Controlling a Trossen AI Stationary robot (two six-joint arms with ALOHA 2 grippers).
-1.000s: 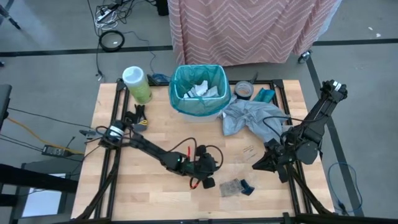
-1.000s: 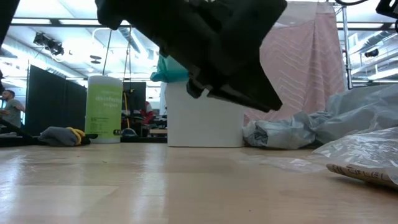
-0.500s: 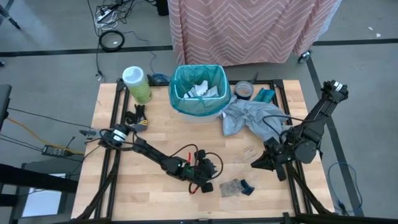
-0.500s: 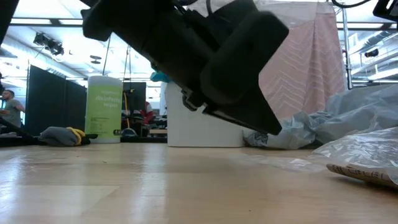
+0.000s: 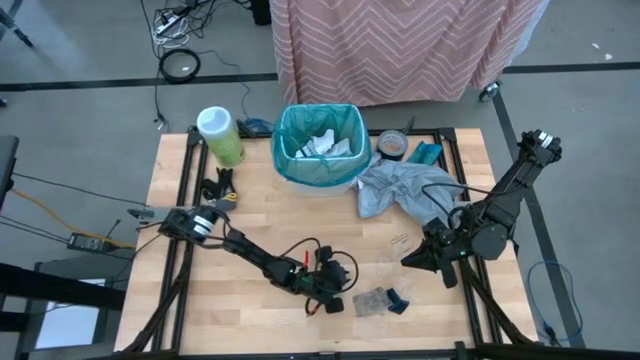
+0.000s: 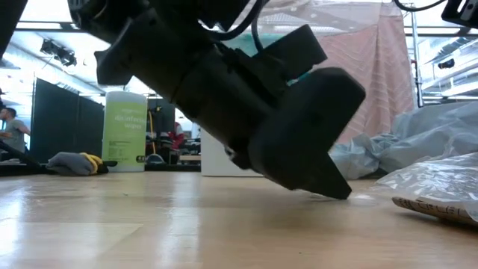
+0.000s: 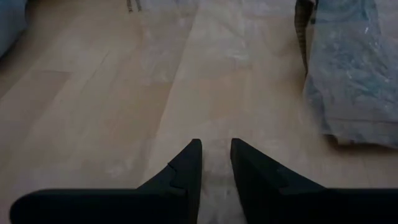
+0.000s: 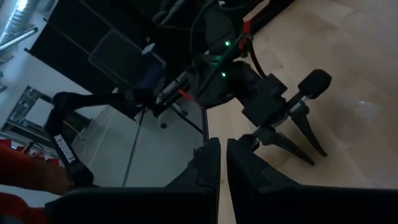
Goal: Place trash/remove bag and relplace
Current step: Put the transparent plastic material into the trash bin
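A pale wooden butcher-block table (image 5: 260, 215) on a black metal frame stands on a grey floor, seen from straight above. At its far edge sits a small white bin lined with the teal-green bag (image 5: 318, 145), whose rim is folded over the top; white crumpled trash (image 5: 322, 144) lies inside it. To the bin's left stands a green wipes canister (image 5: 220, 135), and to its right lie a roll of tape (image 5: 391, 144) and a crumpled pale grey plastic bag (image 5: 400, 188). Behind the table hangs a pink cloth with a zigzag pattern (image 5: 400, 45), and cables trail over the floor. The left gripper (image 5: 333, 299) is low over the near middle of the table, just left of a clear plastic packet (image 5: 372, 300) and a small dark blue scrap (image 5: 397, 299) that lie on the wood. In its wrist view its two dark fingers (image 7: 186, 168) stand a narrow gap apart, holding nothing, with bare wood between them and the packet off to one side. The right gripper (image 5: 408, 263) is held high near the right edge of the table, beyond the packet, its fingers closed together and empty. From table height, the left arm's dark bulk fills the middle of the picture, its tip nearly on the wood; behind it is a large room with ceiling lights, dark partitions and a person seated far off at the left edge.
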